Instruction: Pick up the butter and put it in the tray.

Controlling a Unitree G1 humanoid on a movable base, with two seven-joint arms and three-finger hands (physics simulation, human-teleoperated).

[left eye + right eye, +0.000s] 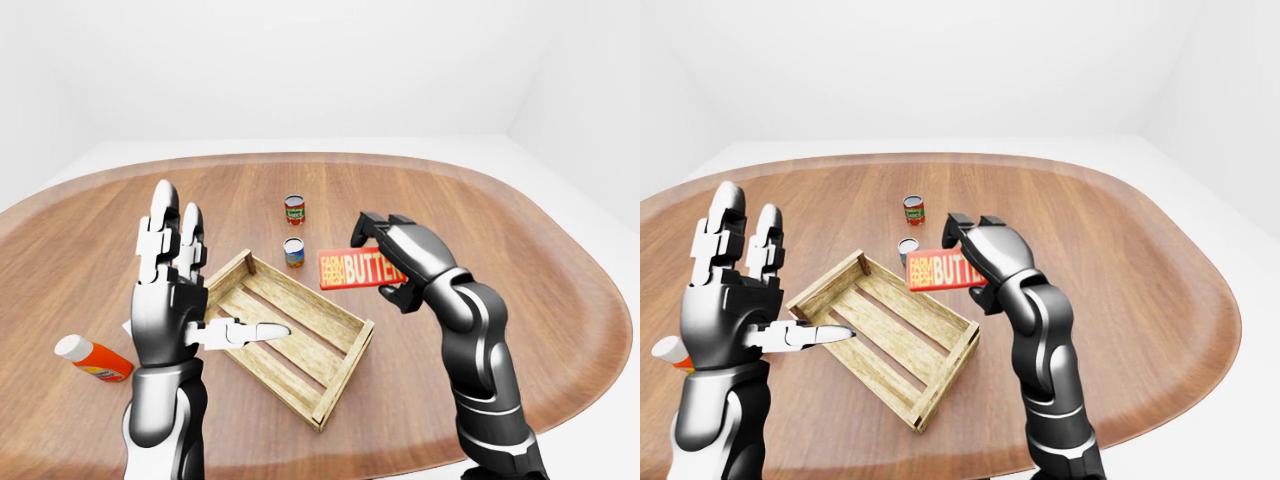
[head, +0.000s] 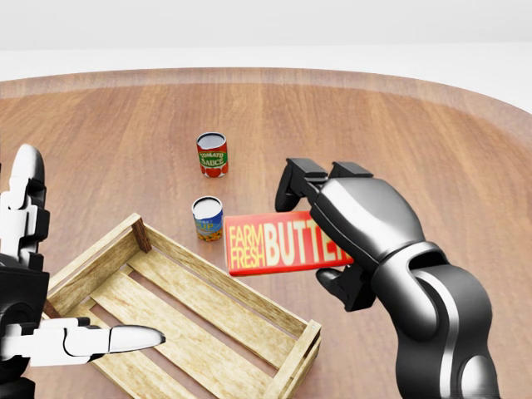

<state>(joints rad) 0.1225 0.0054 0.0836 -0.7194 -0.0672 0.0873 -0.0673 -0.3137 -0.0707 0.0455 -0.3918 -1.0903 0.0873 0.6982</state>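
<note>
My right hand [image 2: 332,229] is shut on the red butter box [image 2: 270,244] and holds it above the table, just right of the wooden tray [image 2: 274,312]. The box reads "FARM FRESH BUTTER" and lies level, its left end free, its right end hidden in my fingers. The tray is a slatted wooden crate, turned diagonally, at the lower middle of the head view. My left hand [image 1: 185,290] is open, fingers up and thumb [image 1: 250,331] stretched over the tray's left part.
A tomato sauce can [image 2: 212,154] and a blue-labelled can [image 2: 207,218] stand above the tray in the head view. An orange bottle with a white cap [image 1: 92,358] lies at the left of the left-eye view. The round wooden table's edge [image 1: 590,300] curves past on the right.
</note>
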